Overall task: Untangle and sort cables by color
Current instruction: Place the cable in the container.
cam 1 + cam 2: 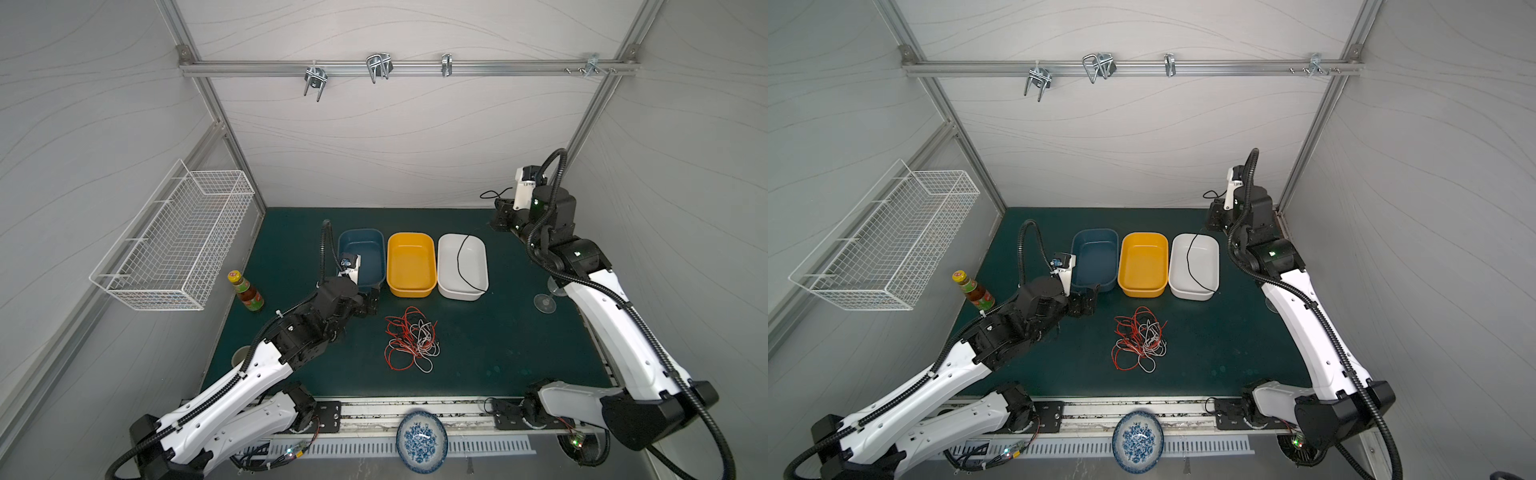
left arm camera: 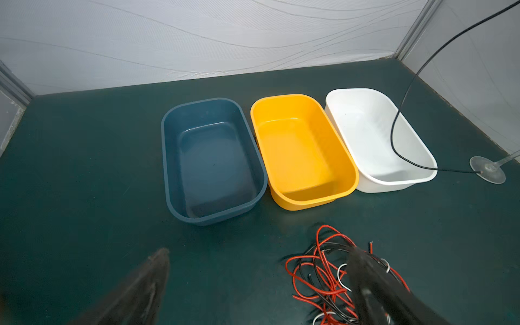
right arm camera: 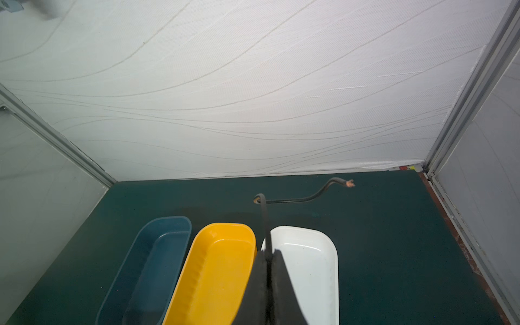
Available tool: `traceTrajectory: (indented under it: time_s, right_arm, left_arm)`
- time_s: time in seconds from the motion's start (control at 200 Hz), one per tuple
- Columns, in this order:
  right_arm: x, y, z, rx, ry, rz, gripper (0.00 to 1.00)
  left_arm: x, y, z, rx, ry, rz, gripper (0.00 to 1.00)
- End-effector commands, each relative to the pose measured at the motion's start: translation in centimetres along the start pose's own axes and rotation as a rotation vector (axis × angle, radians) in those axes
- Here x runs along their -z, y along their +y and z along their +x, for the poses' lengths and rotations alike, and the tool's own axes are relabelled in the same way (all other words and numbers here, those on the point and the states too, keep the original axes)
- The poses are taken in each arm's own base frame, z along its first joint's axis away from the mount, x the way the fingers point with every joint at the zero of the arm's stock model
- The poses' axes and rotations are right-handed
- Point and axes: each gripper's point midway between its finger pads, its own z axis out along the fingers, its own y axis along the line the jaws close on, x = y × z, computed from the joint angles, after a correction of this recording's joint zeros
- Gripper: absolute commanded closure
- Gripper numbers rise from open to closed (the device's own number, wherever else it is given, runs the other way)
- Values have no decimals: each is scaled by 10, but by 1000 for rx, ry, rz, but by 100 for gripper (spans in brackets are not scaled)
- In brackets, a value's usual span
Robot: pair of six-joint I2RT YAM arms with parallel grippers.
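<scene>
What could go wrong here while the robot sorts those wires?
The right jaws pinch the black cable, whose tail pokes over the rim of the white tub; released now, it might slide out.
That tail points toward the wine glass; a tug could knock it.
The tangle mixes red, white and black; the open left jaws may lift several at once.

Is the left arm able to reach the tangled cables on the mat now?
Probably yes: the left gripper is open, close to the tangled cables, and only bare mat lies between.
</scene>
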Motion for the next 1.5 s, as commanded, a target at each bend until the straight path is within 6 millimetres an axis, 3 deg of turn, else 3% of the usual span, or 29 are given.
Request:
traceTrajectory:
  time_s: [0.0,0.12,0.37,0.705,1.01,1.22,1.495]
  right_arm:
    - [-9,1,-14,-20,-54,-3,100]
    - [-20,-3,-8,-28,-41,26,100]
    - [-44,-19,49,-67,26,78,100]
    - [-53,-8,140,-109,208,38,100]
    - [-59,-15,230,-159,410,47,100]
    - [-69,-10,264,-191,525,16,100]
    - [-83,-11,286,-253,639,-2,100]
  left_arm:
    - [3,1,-16,15,-56,-7,1]
    - [1,-1,-14,6,-41,-2,1]
    - [0,-2,-12,3,-33,0,1]
    - [1,-1,-12,-1,-28,-3,1]
    - [1,-2,-11,-2,-18,2,1]
    - [1,-3,-12,-2,-15,3,1]
    - [0,-3,-9,-7,-5,3,1]
